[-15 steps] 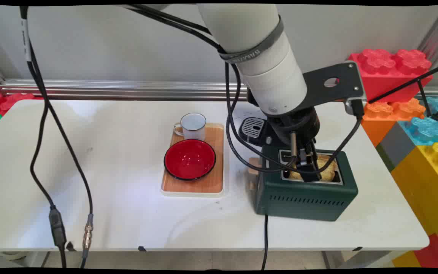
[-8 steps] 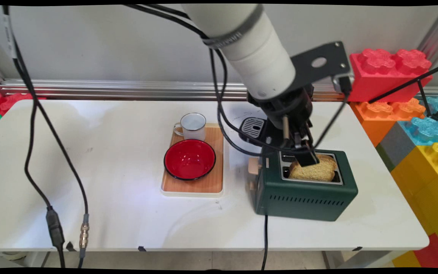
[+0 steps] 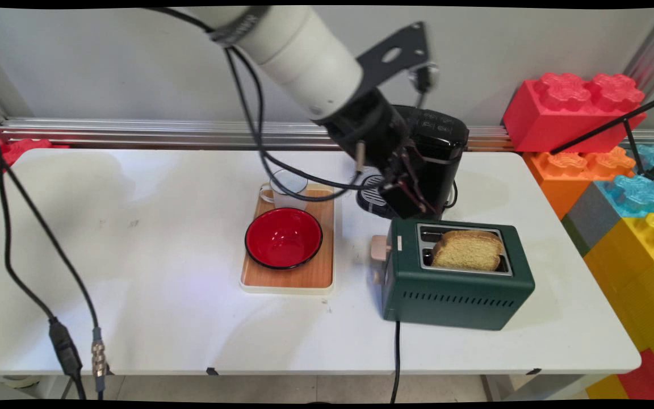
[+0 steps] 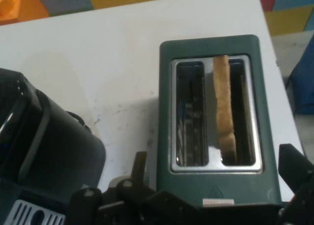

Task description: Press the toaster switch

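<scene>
White table, wall behind. Big toy bricks stacked off its right end, not touched.

Green toaster on the right half, toward the near side, with its lever end facing left and a cord dropping over the near edge. It has two slots. The far slot is empty. The near slot holds one bread slice, upright, its top standing proud of the slot.

Black coffee machine just beyond the toaster, at the far edge.

Wooden tray at mid-table, left of the toaster and apart from it. Red bowl on its near part, empty. Pale cup on its far end, partly behind a hanging cable.

Gripper hangs above the toaster's far-left corner, in front of the coffee machine and clear of both. In the hand view its fingers are spread wide either side of the toaster. Nothing is in them: released and empty. The bread slice is seen edge-on in its slot, untouched by the gripper.

As things lie, the bread is seated in the toaster. I cannot tell whether the lever is pressed.
</scene>
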Available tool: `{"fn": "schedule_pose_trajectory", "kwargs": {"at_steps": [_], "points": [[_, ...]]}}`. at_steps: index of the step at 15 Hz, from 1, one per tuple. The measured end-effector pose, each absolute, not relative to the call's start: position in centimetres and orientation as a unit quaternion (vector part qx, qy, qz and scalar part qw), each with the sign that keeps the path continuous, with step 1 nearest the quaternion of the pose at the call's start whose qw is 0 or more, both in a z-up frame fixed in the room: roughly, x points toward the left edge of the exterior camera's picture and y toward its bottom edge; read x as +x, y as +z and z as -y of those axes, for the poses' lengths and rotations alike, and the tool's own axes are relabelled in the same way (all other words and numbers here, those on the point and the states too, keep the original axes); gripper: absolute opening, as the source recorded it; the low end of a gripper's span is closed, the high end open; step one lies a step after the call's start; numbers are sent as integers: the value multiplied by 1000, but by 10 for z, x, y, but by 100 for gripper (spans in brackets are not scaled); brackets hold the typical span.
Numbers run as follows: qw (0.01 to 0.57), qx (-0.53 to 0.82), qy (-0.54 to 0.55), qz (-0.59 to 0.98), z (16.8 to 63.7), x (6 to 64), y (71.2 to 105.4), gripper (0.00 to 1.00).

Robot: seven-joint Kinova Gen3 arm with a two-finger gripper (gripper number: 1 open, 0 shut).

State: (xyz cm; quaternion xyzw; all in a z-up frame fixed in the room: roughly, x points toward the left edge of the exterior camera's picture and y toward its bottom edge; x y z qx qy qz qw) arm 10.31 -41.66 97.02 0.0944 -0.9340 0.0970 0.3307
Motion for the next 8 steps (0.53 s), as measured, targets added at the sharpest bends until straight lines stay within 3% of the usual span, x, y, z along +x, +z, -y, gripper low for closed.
{"fn": "schedule_pose_trajectory", "kwargs": {"at_steps": [8], "points": [[402,82,71,909,417,159,931,100]]}}
